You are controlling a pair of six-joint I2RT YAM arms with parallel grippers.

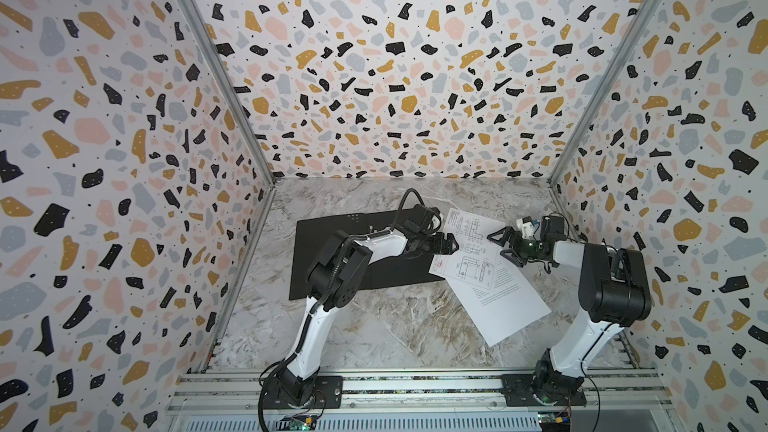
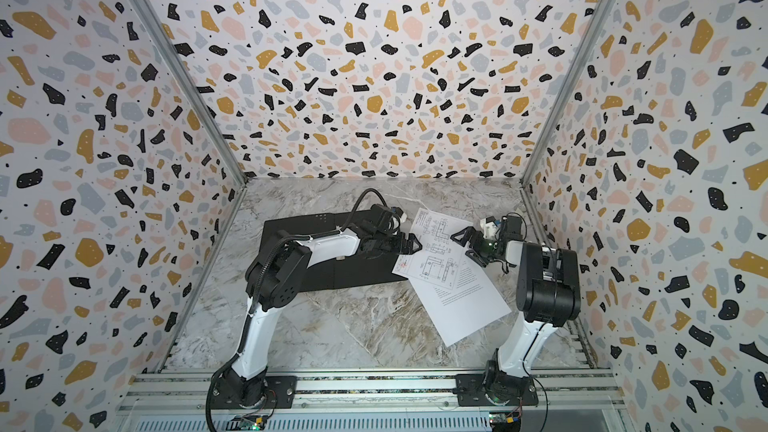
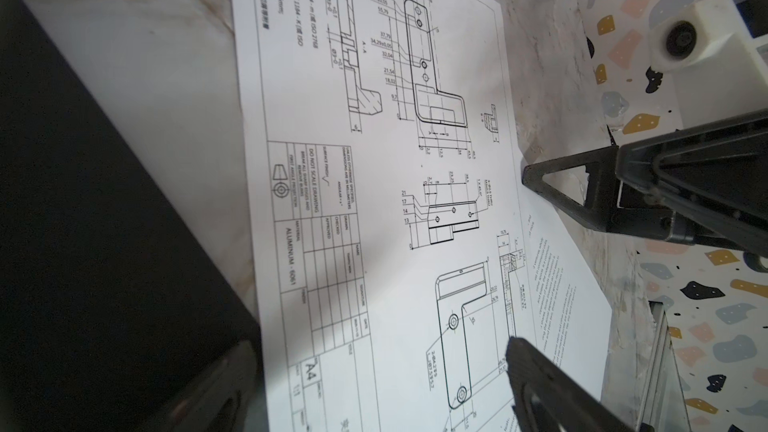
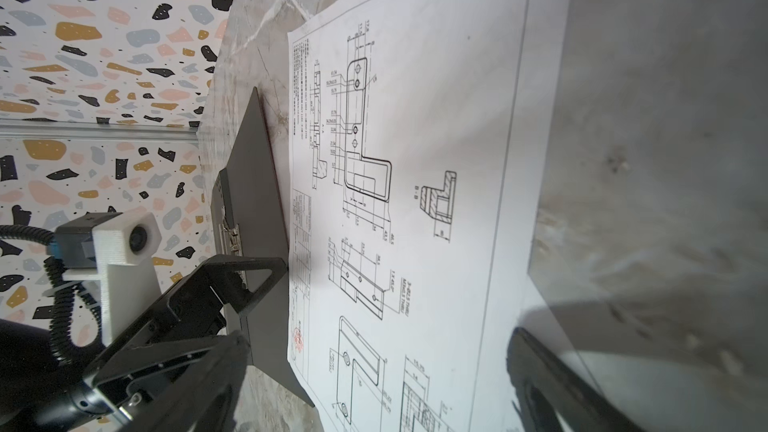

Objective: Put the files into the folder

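Left fingers (image 3: 548, 384), right fingers (image 4: 548, 380) (spread) flank diagram sheet (image 1: 469, 251) overlapping folder (image 1: 395, 272).

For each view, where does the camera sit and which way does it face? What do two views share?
Top views: high above the front rail, looking down at the table, open folder, drawing sheet and text sheet; both arms show whole.
Left wrist: behind the left gripper, facing across the drawing sheet toward the right gripper; own fingers show.
Right wrist: behind the right gripper, facing across the same sheet toward the folder and left gripper; own fingers show.
Shared: both wrist views show the drawing sheet.
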